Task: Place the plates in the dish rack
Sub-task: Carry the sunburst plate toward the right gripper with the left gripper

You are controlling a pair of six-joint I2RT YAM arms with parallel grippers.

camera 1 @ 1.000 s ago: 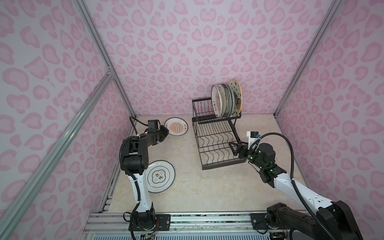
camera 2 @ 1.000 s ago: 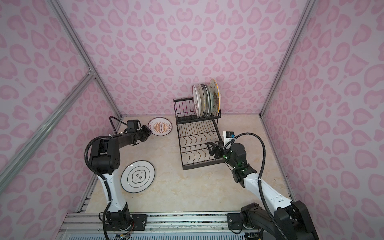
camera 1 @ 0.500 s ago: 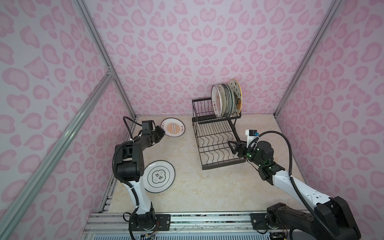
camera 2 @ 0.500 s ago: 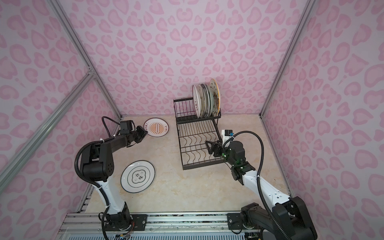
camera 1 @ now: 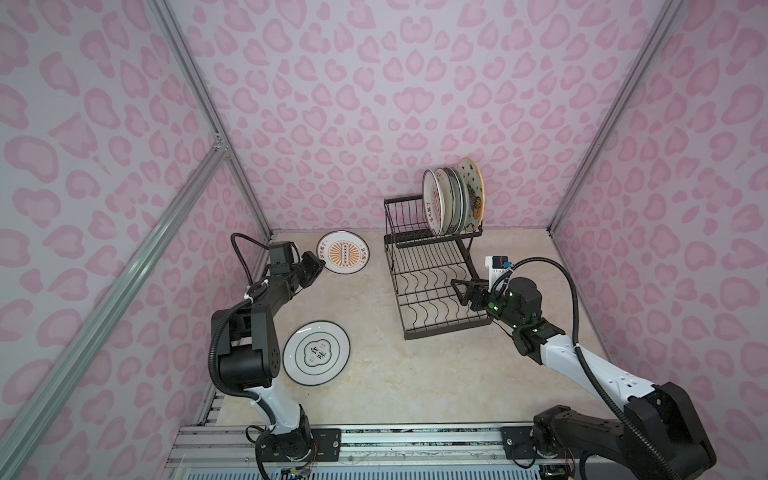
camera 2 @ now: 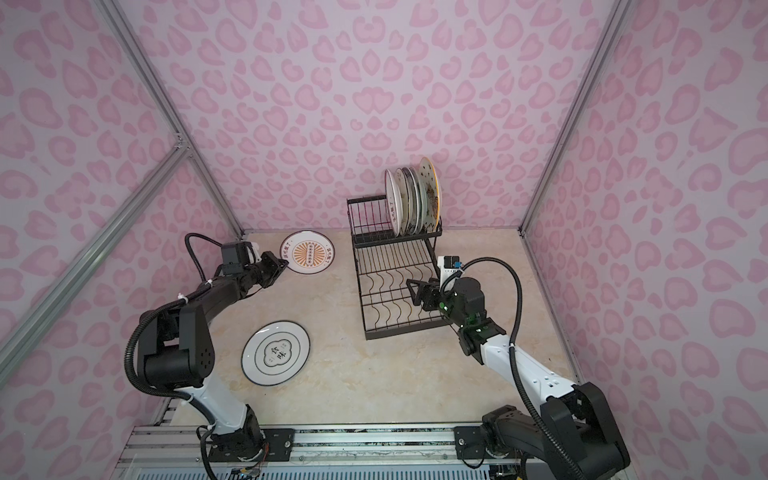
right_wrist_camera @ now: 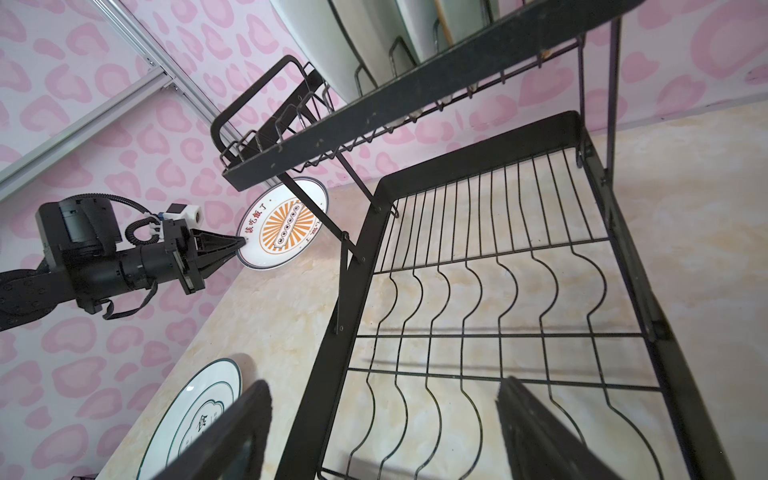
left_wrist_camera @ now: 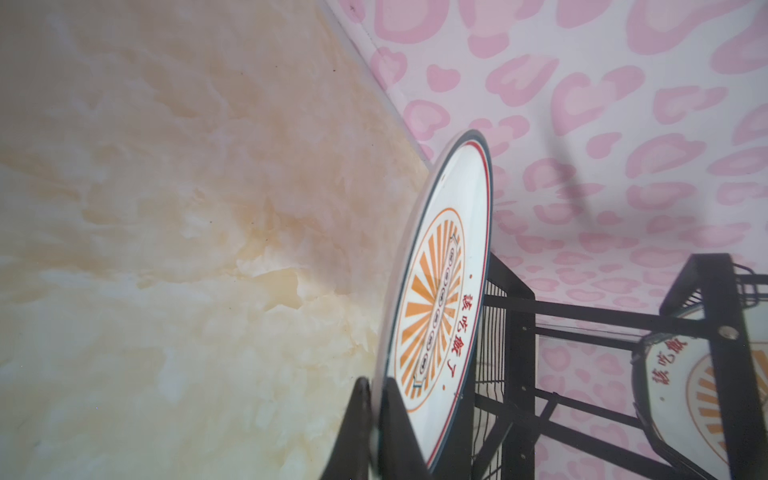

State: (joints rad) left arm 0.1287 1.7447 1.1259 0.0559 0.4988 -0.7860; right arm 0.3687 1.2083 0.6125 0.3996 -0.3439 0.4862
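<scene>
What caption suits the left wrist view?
Left claw pinching the rim of an orange sunburst plate, black dish rack beyond.

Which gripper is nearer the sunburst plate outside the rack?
Left. The left gripper is shut on the sunburst plate at its rim; the right gripper hangs open over the rack, on its lower tray's right side.

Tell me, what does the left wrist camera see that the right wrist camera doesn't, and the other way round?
Only the left wrist view: a close look at the left gripper pinching the rim of the orange-sunburst plate, plus the face of a second sunburst plate standing in the dish rack.
Only the right wrist view: the right gripper, open and facing the rack's lower tray, and the green-ringed plate lying flat on the table.
Both: the gripped sunburst plate, the black rack and the pink patterned walls.
</scene>
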